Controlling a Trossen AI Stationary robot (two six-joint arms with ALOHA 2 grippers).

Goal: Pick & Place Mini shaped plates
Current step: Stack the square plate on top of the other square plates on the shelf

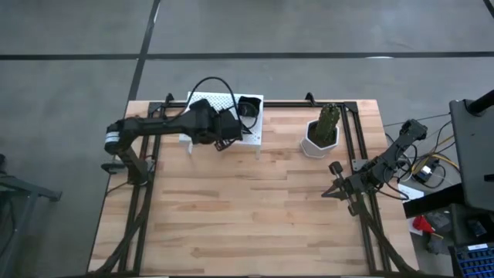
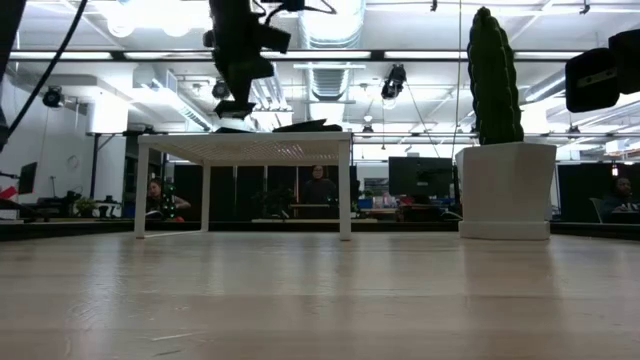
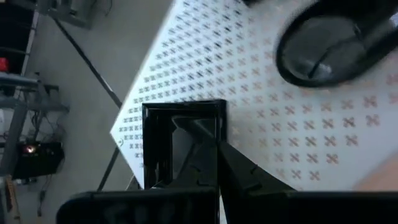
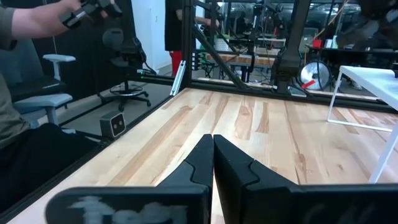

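My left gripper [image 1: 230, 131] [image 3: 208, 140] reaches over the white perforated rack [image 1: 207, 100] [image 3: 267, 130] and is shut on a square black plate with a raised rim [image 3: 168, 143]. A second, rounded black dish [image 1: 248, 108] [image 3: 326, 50] lies flat on the rack top beyond it. In the low view the left gripper [image 2: 236, 100] hangs just above the rack top [image 2: 245, 148]. My right gripper [image 1: 336, 190] [image 4: 213, 152] is shut and waits well above the table's right side, touching nothing. Other plates are out of view. My left gripper holds the square plate by one side wall [image 3: 219, 127], pinched with one finger inside the dish and one finger [image 3: 239, 168] outside. The fingers come slanting down from the table's left. Whether the plate rests on the rack or is just clear of it I cannot tell.
A white pot with a green cactus [image 1: 319, 137] [image 2: 505, 190] stands right of the rack near the far edge. Black frame rails [image 1: 359, 154] run along the table's sides. Bare wood [image 1: 247, 208] fills the near half. A person sits beyond the table in the right wrist view [image 4: 25, 124].
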